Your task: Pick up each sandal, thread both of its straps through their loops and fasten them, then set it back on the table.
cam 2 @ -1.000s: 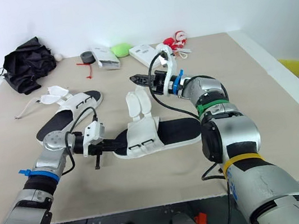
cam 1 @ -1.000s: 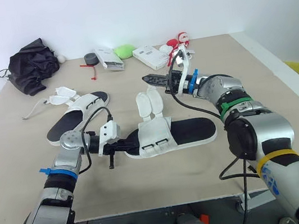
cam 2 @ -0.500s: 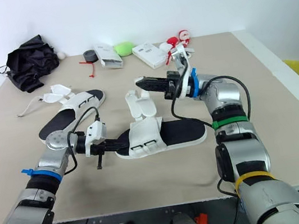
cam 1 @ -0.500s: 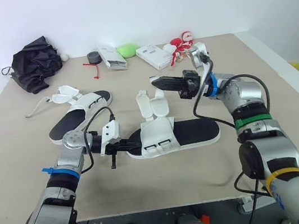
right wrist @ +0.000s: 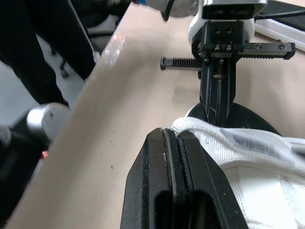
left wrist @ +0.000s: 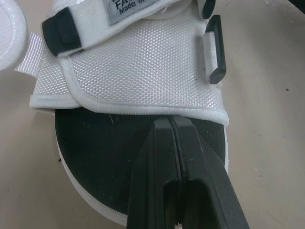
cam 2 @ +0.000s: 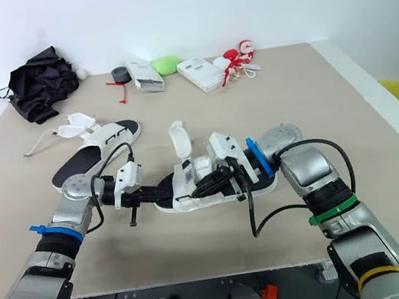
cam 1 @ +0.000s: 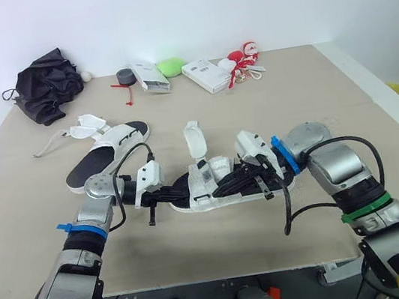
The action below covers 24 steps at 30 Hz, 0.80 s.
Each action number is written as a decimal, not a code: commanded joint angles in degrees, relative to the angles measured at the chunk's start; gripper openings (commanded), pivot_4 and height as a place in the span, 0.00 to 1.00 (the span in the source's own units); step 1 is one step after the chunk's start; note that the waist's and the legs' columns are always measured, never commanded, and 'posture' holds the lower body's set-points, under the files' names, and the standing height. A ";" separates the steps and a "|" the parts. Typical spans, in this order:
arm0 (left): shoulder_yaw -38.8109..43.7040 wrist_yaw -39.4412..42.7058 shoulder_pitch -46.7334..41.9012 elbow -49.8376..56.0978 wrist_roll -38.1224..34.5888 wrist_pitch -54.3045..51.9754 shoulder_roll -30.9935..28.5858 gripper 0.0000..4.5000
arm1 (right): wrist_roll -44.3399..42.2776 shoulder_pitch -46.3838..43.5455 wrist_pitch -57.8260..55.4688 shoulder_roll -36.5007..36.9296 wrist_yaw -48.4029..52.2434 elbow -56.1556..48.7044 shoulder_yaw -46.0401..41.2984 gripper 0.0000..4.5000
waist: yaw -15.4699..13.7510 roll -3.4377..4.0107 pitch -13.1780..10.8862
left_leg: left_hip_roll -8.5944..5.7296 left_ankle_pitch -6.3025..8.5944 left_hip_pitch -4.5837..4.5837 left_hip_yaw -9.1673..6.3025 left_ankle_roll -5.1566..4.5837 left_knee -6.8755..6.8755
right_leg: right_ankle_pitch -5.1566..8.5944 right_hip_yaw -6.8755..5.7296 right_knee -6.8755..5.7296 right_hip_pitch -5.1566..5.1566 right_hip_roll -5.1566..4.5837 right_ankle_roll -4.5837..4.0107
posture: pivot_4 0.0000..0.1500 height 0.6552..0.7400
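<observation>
The left gripper (cam 1: 176, 194) has its fingers pressed together, tips resting on the black footbed of the near sandal (cam 1: 218, 168), right at the edge of its white band. The right gripper (cam 1: 217, 189), closed too, reaches in from the opposite side with its tips against that same band. This sandal lies flat on the table (cam 1: 312, 94) at the centre of the frame, with one strap (cam 1: 193, 137) flipped open. The second sandal (cam 1: 105, 153) lies apart at centre left, flaps spread.

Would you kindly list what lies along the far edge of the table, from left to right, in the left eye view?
black cloth bundle → grey tape roll → white packet → green object → white box → red-and-white trinkets
</observation>
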State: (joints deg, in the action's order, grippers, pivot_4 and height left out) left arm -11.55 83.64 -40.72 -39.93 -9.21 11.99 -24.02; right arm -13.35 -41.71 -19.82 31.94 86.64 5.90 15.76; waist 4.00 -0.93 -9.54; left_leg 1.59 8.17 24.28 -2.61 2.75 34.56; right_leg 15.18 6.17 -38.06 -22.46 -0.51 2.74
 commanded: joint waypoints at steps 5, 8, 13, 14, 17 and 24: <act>-4.31 -0.88 2.61 -4.32 5.75 -2.31 -0.38 0.00 | 6.65 -4.20 7.25 2.94 2.48 6.46 5.25 0.60 | -0.06 -0.02 -0.01 | -0.01 0.00 0.00 0.01 0.00 -0.02 | 0.01 -0.01 0.01 0.01 -0.02 -0.01 | 1.00 0.98; -4.33 -0.85 2.60 -4.33 5.81 -2.33 -0.45 0.00 | 5.76 -5.06 5.48 3.72 3.80 6.66 5.12 0.81 | -0.06 -0.02 -0.01 | -0.01 0.00 0.00 0.00 -0.01 -0.02 | 0.01 -0.02 0.01 0.02 -0.02 -0.01 | 1.00 0.98; -4.27 -0.90 2.30 -4.45 5.74 -2.66 -0.37 0.00 | -6.71 -9.98 -6.78 7.71 5.86 4.09 0.11 0.90 | -0.06 0.00 -0.03 | -0.03 -0.01 0.04 0.01 -0.01 -0.03 | 0.00 0.00 0.01 0.05 -0.07 -0.02 | 1.00 0.98; -4.27 -0.92 2.30 -4.44 5.74 -2.68 -0.35 0.00 | -7.73 -10.51 -7.76 8.27 5.86 4.00 -0.17 0.90 | -0.06 -0.01 -0.02 | -0.03 -0.01 0.04 0.02 -0.01 -0.03 | 0.00 0.00 0.01 0.06 -0.07 -0.02 | 1.00 0.98; -4.22 -0.92 2.52 -4.35 5.68 -2.81 -0.30 0.00 | -12.61 -12.17 -12.52 11.27 5.86 2.30 -1.37 0.90 | -0.06 -0.01 -0.02 | -0.03 -0.01 0.03 0.01 -0.01 -0.05 | 0.01 -0.03 0.01 0.04 -0.10 -0.02 | 1.00 0.98; -4.31 -0.88 2.68 -4.35 5.76 -2.82 -0.16 0.00 | -11.99 -21.08 -27.86 3.88 -8.37 8.52 -2.35 0.90 | 0.10 0.04 0.00 | -0.05 0.00 0.01 0.07 0.00 -0.09 | 0.04 -0.07 0.02 -0.05 -0.22 -0.08 | 1.00 0.98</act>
State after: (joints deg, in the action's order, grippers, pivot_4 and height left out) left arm -11.51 83.91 -40.92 -39.97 -9.16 11.23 -24.13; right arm -26.22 -56.16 -38.56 40.90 87.89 11.42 14.67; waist 4.09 -0.89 -9.55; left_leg 1.53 8.17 24.29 -2.55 2.75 34.47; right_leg 15.22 6.10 -38.05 -22.53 -0.73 2.66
